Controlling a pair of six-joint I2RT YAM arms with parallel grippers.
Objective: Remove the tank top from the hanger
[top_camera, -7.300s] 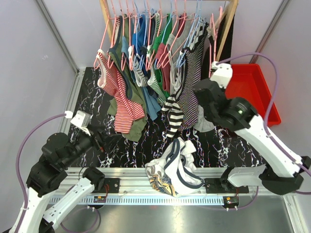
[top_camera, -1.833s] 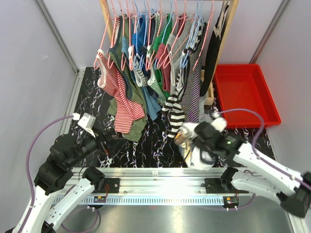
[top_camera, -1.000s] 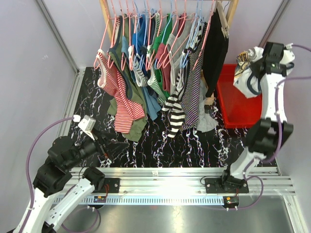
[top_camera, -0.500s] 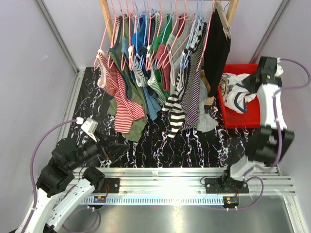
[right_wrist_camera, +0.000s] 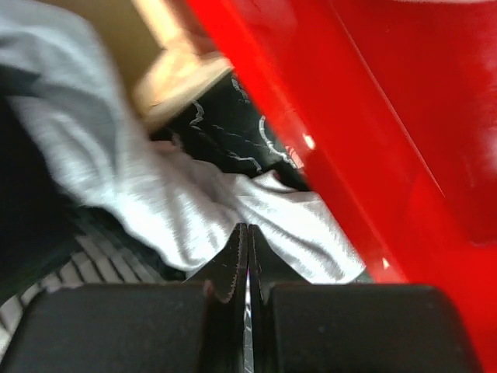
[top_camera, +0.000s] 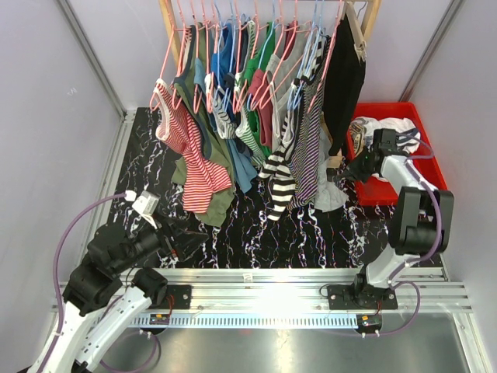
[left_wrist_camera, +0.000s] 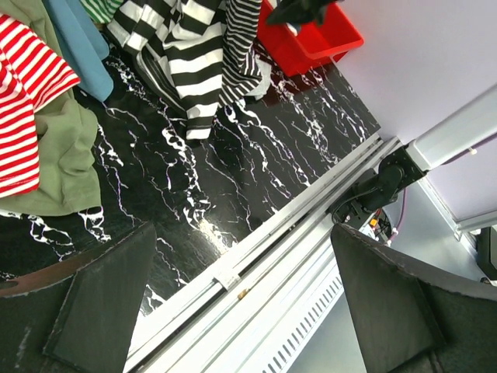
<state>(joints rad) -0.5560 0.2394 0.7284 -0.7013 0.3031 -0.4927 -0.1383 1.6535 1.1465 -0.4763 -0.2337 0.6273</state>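
Clearly, the white tank top (top_camera: 390, 127) lies in the red bin (top_camera: 432, 176) at far right. The right fingers (right_wrist_camera: 230, 266) are clenched on nothing beside the bin's left wall, and the left fingers (left_wrist_camera: 101, 311) stand released over the near-left tabletop (top_camera: 248, 227).

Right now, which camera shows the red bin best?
The top external view: the red bin shows nearly whole, a white garment inside. Left wrist catches only one corner; right wrist only a blurred red wall.

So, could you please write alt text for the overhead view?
A white tank top lies in a red bin, the shut right claw beside it. More tops hang on pink hangers over a black table; the left claw is open.
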